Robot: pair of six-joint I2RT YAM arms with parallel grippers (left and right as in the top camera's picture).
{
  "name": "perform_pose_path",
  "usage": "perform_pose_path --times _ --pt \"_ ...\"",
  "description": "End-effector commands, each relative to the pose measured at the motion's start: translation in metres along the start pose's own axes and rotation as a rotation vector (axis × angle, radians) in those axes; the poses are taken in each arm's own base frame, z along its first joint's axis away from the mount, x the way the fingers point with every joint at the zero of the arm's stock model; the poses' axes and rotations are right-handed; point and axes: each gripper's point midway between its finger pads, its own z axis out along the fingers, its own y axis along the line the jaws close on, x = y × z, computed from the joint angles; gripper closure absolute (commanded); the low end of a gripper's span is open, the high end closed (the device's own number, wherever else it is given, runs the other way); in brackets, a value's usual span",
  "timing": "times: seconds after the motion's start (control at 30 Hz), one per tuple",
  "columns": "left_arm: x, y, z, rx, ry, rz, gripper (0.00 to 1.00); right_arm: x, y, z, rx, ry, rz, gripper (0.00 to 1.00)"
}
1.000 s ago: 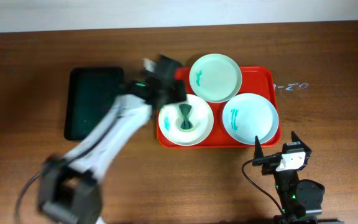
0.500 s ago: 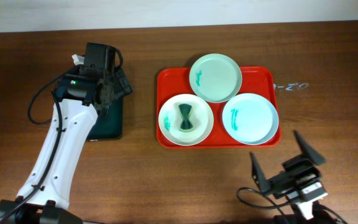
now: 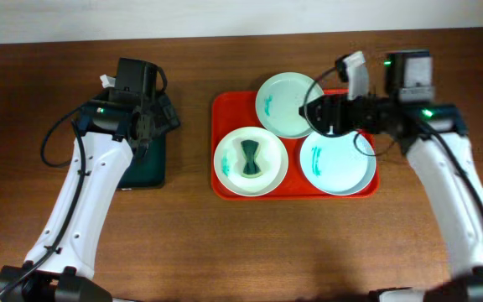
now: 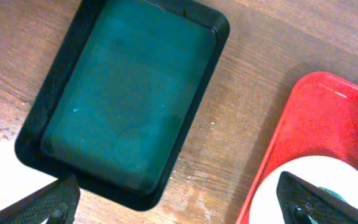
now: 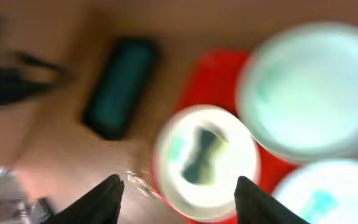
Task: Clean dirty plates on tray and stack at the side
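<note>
You have the tray right of centre on the table. On it, the back plate sits behind the front-left plate and the front-right plate, all close together. A small object lies on the front-left plate. The smaller tray lies to the left, apart.

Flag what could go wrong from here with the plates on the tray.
1. The right fingers, open, hang over the crowded tray and the right wrist view is blurred; a fast descent could clip a rim.
2. The back plate seems to touch or overlap the front-left plate at the rim; lifting one may drag the other.
3. A dark bow-shaped object lies on the front-left plate and could slide off if it tilts.
</note>
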Motion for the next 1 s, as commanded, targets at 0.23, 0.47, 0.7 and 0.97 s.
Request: perform_pose_path --times 0.23,0.47,0.7,0.97 --pt "0.007 -0.015 -0.002 0.092 0.042 0.04 0.01 0.102 -0.086 0.154 0.238 0.417 0.105 0.5" --pt "0.014 -0.041 -0.005 0.227 0.078 0.126 0.08 0.121 -0.1 0.172 0.24 0.463 0.131 0.55" --pt "0.115 -0.133 0.051 0.333 0.345 0.343 0.57 0.121 -0.1 0.172 0.247 0.462 0.162 0.81" --pt "0.161 -0.168 0.081 0.35 0.396 0.438 0.55 0.138 -0.099 0.163 0.26 0.532 0.198 0.79"
